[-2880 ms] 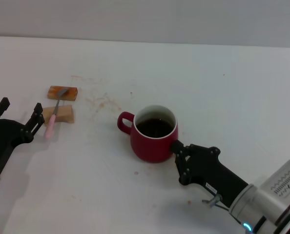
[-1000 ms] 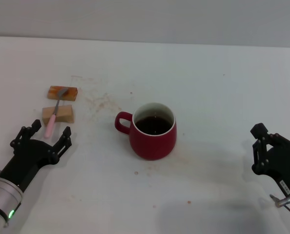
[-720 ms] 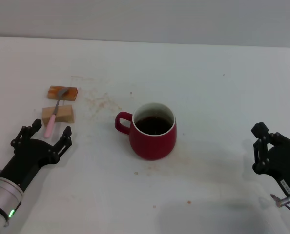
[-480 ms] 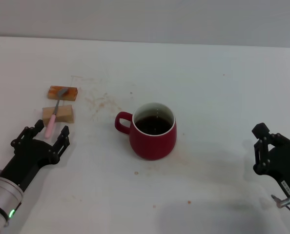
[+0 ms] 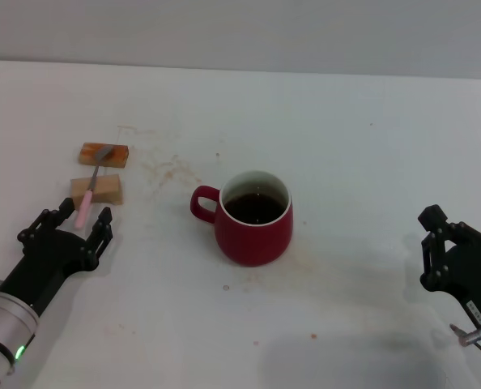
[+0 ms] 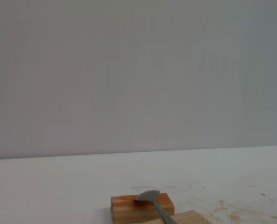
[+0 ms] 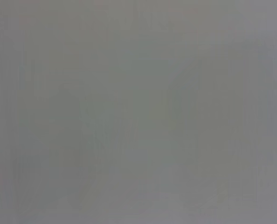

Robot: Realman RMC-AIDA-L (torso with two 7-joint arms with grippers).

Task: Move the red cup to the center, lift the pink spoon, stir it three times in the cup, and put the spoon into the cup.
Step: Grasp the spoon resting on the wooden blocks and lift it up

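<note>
- Left end effector [image 5: 70, 223], fingers spread, straddles the pink spoon's handle end.
- The spoon's slim handle lies across a tan block [image 5: 97, 191], its grey bowl on an orange block [image 5: 104, 154].
- Squat glossy red cup [image 5: 253, 219] sits mid-bench [image 5: 346, 146], holding dark liquid.
- Right end effector [image 5: 436, 247] idles far right; it is shut on nothing.

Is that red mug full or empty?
Filled, not to the brim: the red mug stands upright, with dark liquid below its white inner wall.
</note>
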